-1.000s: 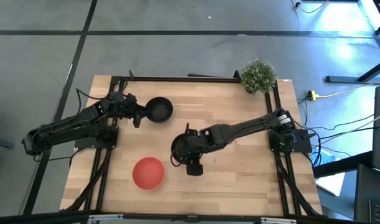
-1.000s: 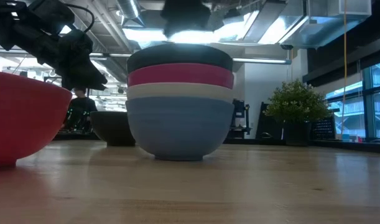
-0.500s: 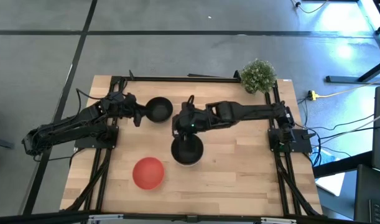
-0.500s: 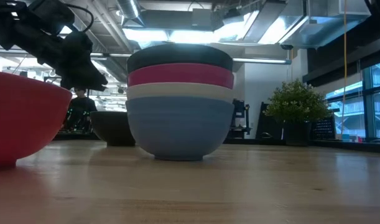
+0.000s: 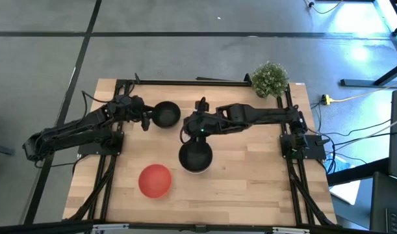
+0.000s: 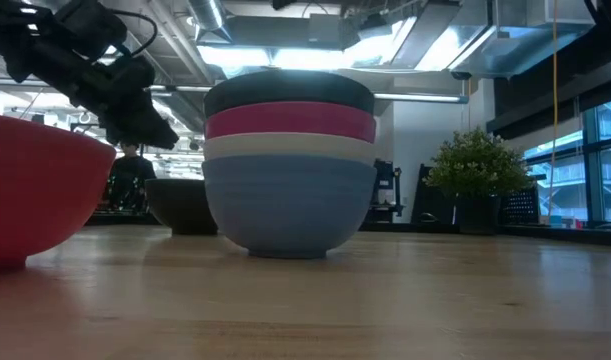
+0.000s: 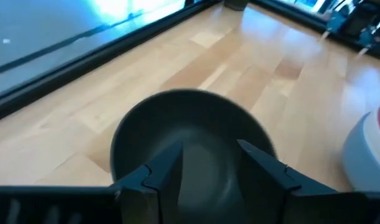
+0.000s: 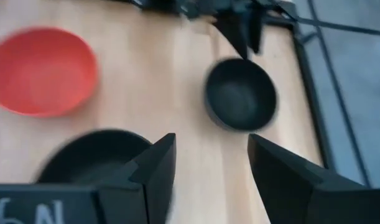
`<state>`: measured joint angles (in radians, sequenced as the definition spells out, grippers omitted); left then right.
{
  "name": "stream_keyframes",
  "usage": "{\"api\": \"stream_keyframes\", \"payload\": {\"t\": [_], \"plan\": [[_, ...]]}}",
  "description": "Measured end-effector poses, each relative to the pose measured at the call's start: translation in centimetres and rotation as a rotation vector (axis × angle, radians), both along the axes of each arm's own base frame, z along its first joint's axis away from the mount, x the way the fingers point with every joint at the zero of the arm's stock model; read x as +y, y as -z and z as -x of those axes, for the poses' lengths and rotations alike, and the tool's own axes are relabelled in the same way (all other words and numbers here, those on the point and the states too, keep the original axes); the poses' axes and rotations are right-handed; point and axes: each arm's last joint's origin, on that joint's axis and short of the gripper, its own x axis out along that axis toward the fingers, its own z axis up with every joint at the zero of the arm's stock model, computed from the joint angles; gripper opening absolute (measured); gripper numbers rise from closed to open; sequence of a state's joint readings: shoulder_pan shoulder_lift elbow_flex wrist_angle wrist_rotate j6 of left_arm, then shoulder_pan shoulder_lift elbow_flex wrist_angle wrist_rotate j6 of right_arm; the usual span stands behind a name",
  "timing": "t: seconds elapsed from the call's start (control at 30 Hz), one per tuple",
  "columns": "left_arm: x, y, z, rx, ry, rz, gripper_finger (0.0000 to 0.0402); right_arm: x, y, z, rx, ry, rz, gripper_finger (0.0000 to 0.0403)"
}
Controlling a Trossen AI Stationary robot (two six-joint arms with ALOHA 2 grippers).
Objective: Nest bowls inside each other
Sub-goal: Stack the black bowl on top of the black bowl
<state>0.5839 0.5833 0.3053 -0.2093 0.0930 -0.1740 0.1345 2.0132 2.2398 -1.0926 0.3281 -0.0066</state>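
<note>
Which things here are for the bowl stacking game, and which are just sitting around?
For the job:
- stack of four bowls, black on top
- loose black bowl
- red bowl

Just sitting around:
- potted plant

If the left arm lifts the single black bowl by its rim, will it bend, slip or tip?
The black bowl looks like thin rigid plastic, so it probably stays stiff and light. Its smooth, glossy wall may slip between the left gripper jaws. Held by one side of the rim, it will likely tilt.
</note>
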Motion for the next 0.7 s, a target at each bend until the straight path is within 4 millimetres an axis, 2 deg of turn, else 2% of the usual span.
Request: {"api": "stream_keyframes", "payload": {"t": [0.13,0.37,0.47,0.57,0.7], "plan": [[0.5,-0.5,-0.4,0.030,0.002,0.043,0.0147,-1.5,-0.4,0.8,0.032,0.030,-0.002,0.0200],[1.9,-4.0,-2.3,0.028,0.025,0.019,0.0147,-3.9,-2.8,3.2,0.032,0.032,-0.032,0.0200],[2.3,-4.8,-2.8,0.040,0.025,0.029,0.0147,-4.4,-4.3,4.8,0.001,0.028,-0.021,0.0200],[2.5,-4.9,-3.0,0.058,0.021,0.048,0.0146,-4.7,-5.5,6.6,-0.030,0.035,-0.023,0.0200],[2.4,-4.6,-2.9,0.078,0.010,0.083,0.0147,-4.9,-5.4,9.3,-0.051,0.057,-0.033,0.0200]]}}
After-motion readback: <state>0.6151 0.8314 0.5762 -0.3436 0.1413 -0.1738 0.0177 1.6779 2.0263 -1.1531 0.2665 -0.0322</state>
